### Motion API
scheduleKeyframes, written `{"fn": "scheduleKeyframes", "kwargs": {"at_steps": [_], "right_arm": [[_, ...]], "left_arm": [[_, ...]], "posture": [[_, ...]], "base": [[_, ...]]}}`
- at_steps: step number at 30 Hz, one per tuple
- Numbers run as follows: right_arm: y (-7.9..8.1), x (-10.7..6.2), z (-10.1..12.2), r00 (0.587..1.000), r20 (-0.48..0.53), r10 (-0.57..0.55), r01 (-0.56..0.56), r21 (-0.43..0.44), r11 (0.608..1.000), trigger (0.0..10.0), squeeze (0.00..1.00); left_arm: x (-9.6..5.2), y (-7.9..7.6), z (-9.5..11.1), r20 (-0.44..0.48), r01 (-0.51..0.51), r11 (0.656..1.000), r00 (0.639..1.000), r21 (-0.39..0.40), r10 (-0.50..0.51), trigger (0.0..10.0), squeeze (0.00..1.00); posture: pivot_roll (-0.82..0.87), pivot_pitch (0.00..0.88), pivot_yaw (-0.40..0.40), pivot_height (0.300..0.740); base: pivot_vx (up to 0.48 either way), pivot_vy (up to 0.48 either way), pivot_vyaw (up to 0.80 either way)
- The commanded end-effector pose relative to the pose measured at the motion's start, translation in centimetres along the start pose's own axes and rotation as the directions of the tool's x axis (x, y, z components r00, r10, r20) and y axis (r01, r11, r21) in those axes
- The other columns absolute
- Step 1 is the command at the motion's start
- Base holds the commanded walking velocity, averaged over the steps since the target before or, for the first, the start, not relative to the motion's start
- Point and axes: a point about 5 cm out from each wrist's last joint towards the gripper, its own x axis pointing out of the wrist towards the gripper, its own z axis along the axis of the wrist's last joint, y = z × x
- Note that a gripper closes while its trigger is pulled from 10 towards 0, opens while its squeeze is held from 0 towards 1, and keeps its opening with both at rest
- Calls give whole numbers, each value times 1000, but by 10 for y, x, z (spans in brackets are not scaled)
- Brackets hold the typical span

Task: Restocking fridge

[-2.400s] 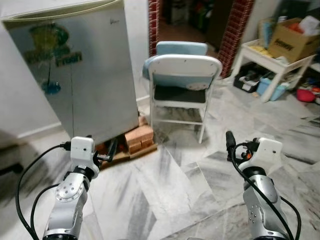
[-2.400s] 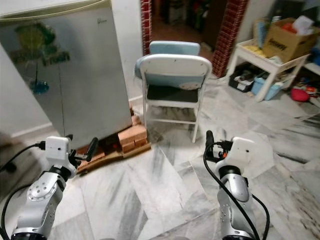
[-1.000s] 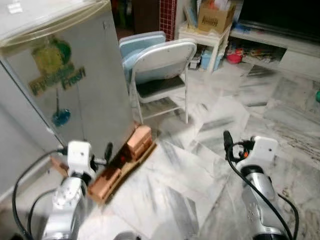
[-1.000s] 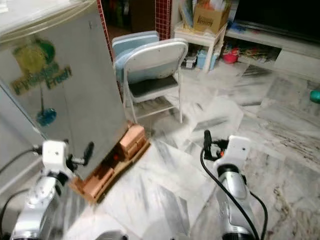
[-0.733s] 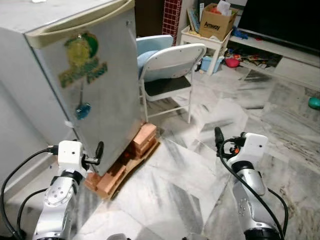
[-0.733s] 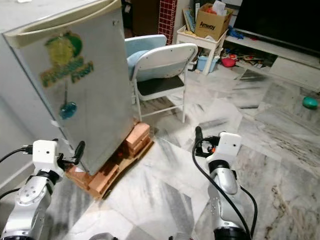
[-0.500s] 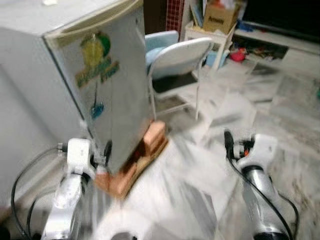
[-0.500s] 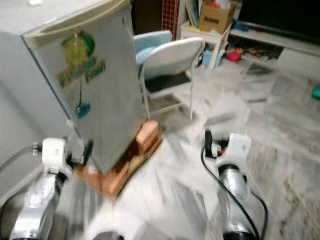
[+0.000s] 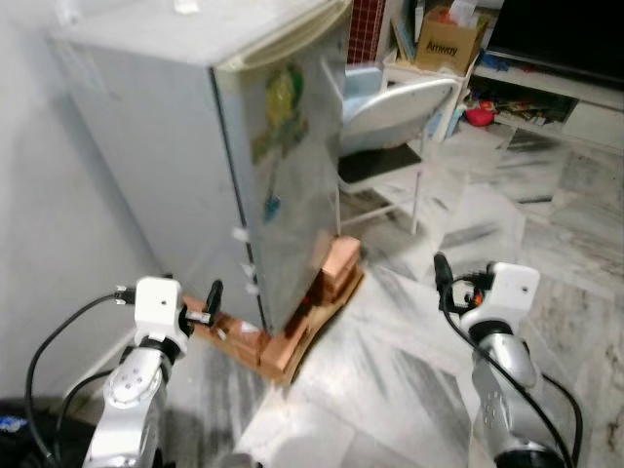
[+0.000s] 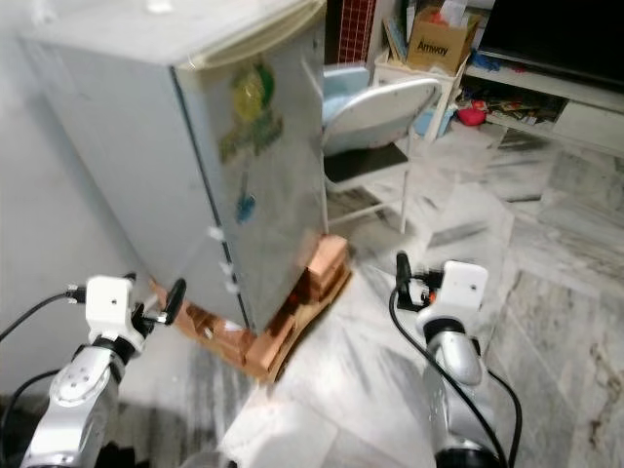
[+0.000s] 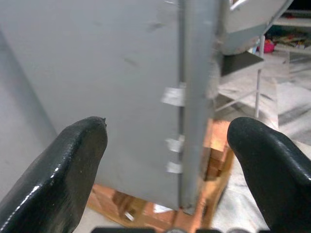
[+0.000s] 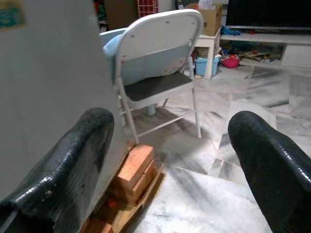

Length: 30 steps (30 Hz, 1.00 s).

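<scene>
A: What could go wrong from here?

B: The fridge (image 9: 263, 166) stands ahead and to the left with its door shut, propped on stacked bricks (image 9: 327, 283) and a wooden board. That footing looks shaky to me, so a hard tug on the door might rock it. The folding chair (image 9: 390, 136) sits just beside the door side and could foul the swing.

A: And the claws?

B: The left claw (image 11: 167, 160) is spread wide and empty, facing the fridge's corner edge, close to it but not touching. The right claw (image 12: 170, 160) is also spread and empty, aimed at the chair and the bricks. With nothing carried, there is nothing to restock with yet.

A: Any containers?

B: A cardboard box (image 9: 444, 39) sits on a small white table (image 9: 414, 73) behind the chair, stuffed with something I cannot make out. What the fridge holds is hidden.
</scene>
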Motion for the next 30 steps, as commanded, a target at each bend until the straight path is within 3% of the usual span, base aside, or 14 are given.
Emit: {"fn": "scheduleKeyframes", "kwargs": {"at_steps": [1,14,20,30], "right_arm": [[6,2,1,1000,-2,11,-11,18,1000,10000,0],[6,3,1,1000,3,16,-16,5,1000,10000,0],[7,4,2,1000,9,21,-21,-2,1000,10000,0],[6,4,2,1000,5,17,-17,-6,1000,10000,0]], "left_arm": [[0,6,2,7,-19,999,1000,27,19,10000,0],[1,2,4,26,4,1000,1000,16,-5,10000,0],[2,0,4,29,8,1000,1000,13,-9,10000,0],[3,-2,3,29,11,1000,1000,7,-11,10000,0]], "posture": [[3,0,-33,740],[2,0,-34,740],[-2,0,-36,740],[-3,0,-37,740]], "base": [[0,0,-800],[0,0,-782],[306,0,0],[339,290,0]]}}
